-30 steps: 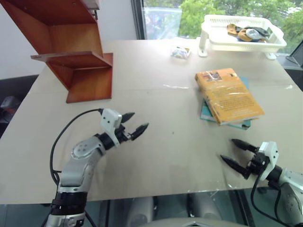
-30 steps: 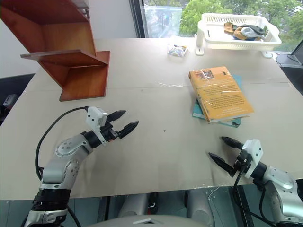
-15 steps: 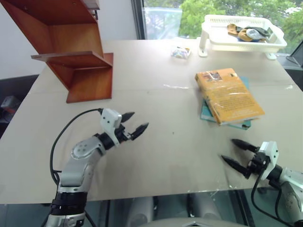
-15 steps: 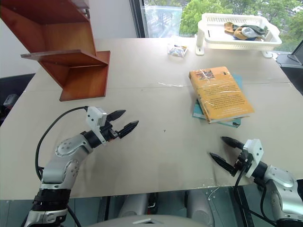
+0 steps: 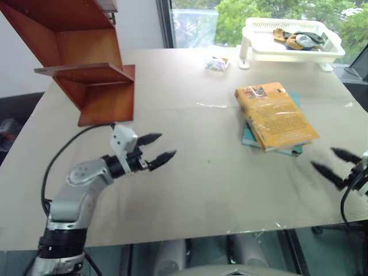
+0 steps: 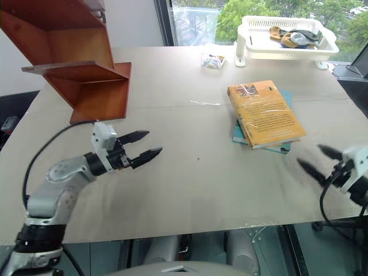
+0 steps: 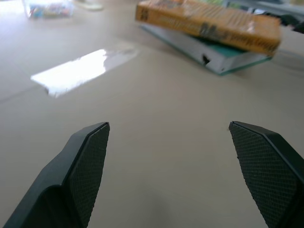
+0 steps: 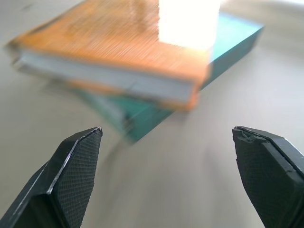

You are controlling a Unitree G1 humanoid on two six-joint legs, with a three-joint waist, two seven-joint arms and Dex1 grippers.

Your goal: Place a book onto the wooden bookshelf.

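On the counter (image 5: 190, 190), seen from our left eye, the book (image 5: 275, 115) lies flat on a thinner teal book (image 5: 248, 137), over toward our right side. The wooden bookshelf (image 5: 86, 63) stands at the far left corner, well apart from both. Our left gripper (image 5: 156, 147) hovers above bare counter with its fingers spread and nothing between them. Our right gripper (image 5: 336, 165) hangs at the near right edge, just short of the book's near corner, fingers released as well.

From the right eye the same layout holds: the book (image 6: 264, 112) sits askew on the teal one, so its near short edge overhangs a little. We judge that overhang to be the best place to take hold. A white basket (image 6: 282, 43) stands farther back by the window, clear of our path.

Through the left wrist camera, the two fingertips (image 7: 88, 156) stand wide apart, and the yellow spine of the book (image 7: 209, 23) faces us from across open counter.

Through the right wrist camera, the book (image 8: 109, 57) lies straight ahead between the parted fingertips (image 8: 78, 161), page edge toward us. To do the grasp well, we should come in level, take only the upper book at its overhanging edge, and keep the lower finger from catching the teal book beneath.
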